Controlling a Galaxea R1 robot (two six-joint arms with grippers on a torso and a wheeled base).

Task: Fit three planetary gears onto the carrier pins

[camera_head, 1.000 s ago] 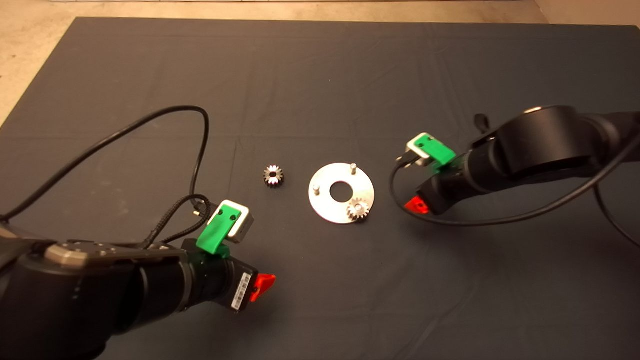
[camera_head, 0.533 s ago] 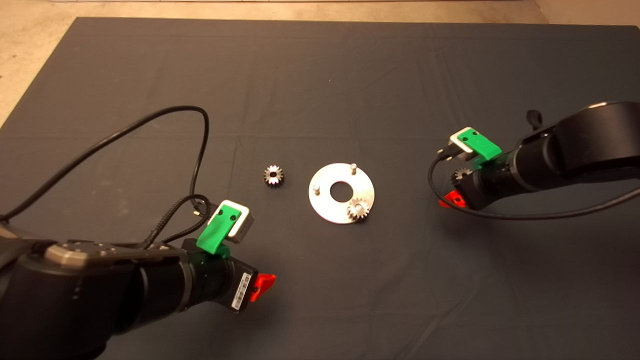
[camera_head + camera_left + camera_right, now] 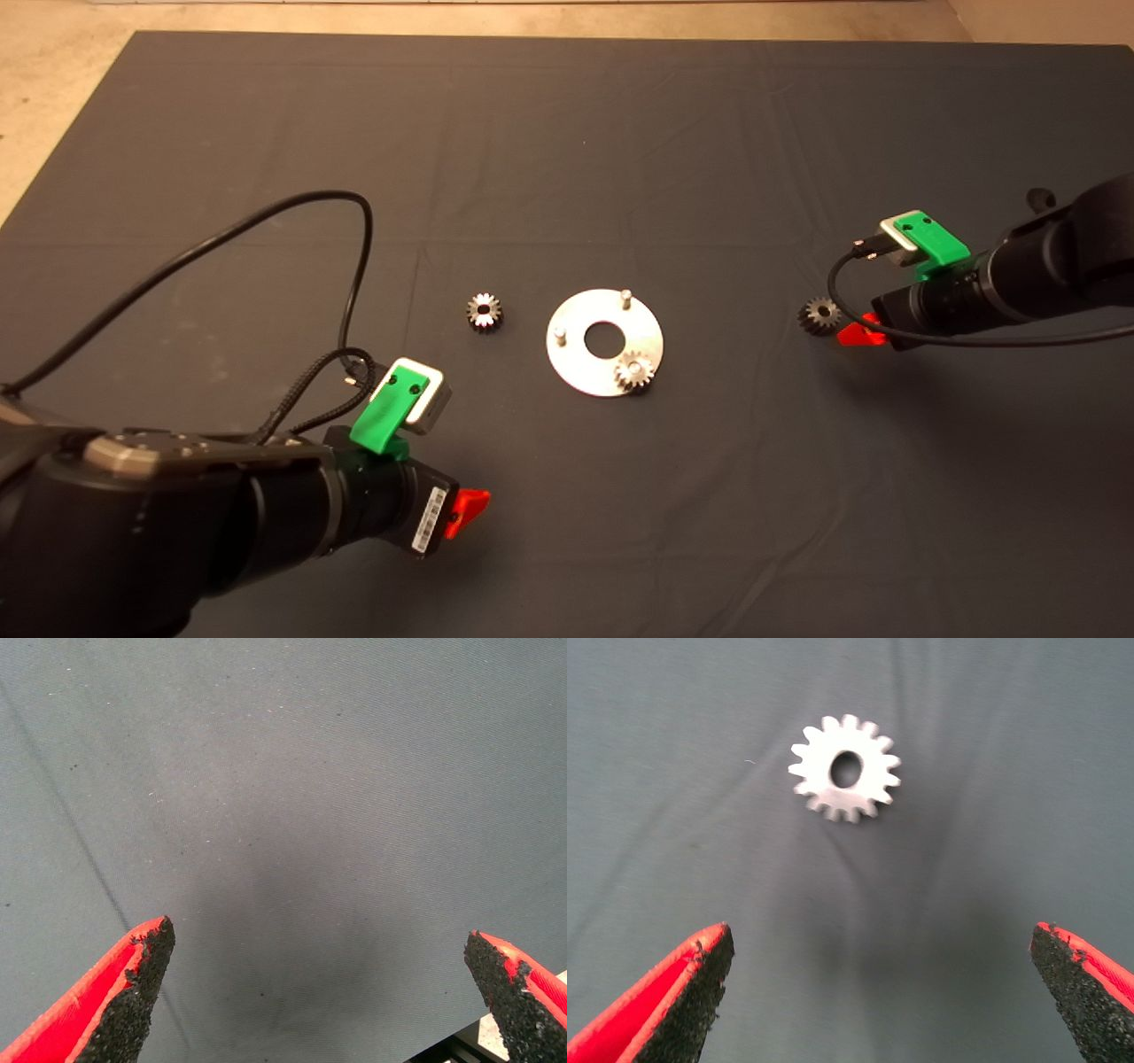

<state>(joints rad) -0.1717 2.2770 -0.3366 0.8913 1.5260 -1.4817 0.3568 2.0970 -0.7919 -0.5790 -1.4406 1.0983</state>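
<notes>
The shiny disc (image 3: 580,372) lies mid-mat with two bare carrier pins (image 3: 626,298) (image 3: 560,335). One planetary gear (image 3: 634,369) sits at the disc's near edge on the third pin. A second gear (image 3: 485,312) lies loose on the mat left of the disc. A third gear (image 3: 819,315) (image 3: 847,769) lies flat to the right, just ahead of my right gripper (image 3: 852,333) (image 3: 881,997), which is open and apart from it. My left gripper (image 3: 467,511) (image 3: 319,992) is open over bare mat at the lower left.
The dark mat (image 3: 567,133) covers the table, with pale floor (image 3: 53,80) beyond its far and left edges. Black cables (image 3: 354,266) (image 3: 837,283) loop from the left wrist and the right wrist.
My right arm has drawn back to the right, away from the disc, uncovering the gear that lies on the mat there. The left arm has barely shifted.
</notes>
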